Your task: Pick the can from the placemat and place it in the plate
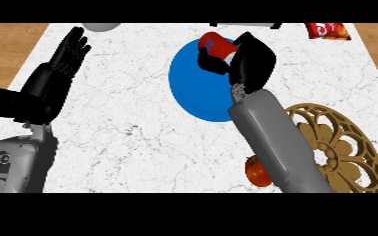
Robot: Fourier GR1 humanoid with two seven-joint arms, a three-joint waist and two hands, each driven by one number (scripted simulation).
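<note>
We see the right hand (251,62), fingers (210,62) clamped on the can (214,42), plate (196,87) beneath them, presumably for release; left hand (66,55) straight-fingered, idle.

The can (213,43) is red with a pale patch on its side (a label, too small to read). It is held tilted in the curled fingers of the right hand (251,62), over the far rim of the plate (193,90); whether it touches the plate cannot be told. The plate is round, plain blue, and lies flat on the white marbled surface (125,115). The placemat (341,139) is a round tan openwork disc, just right of the plate and nearer, showing only in part
</note>
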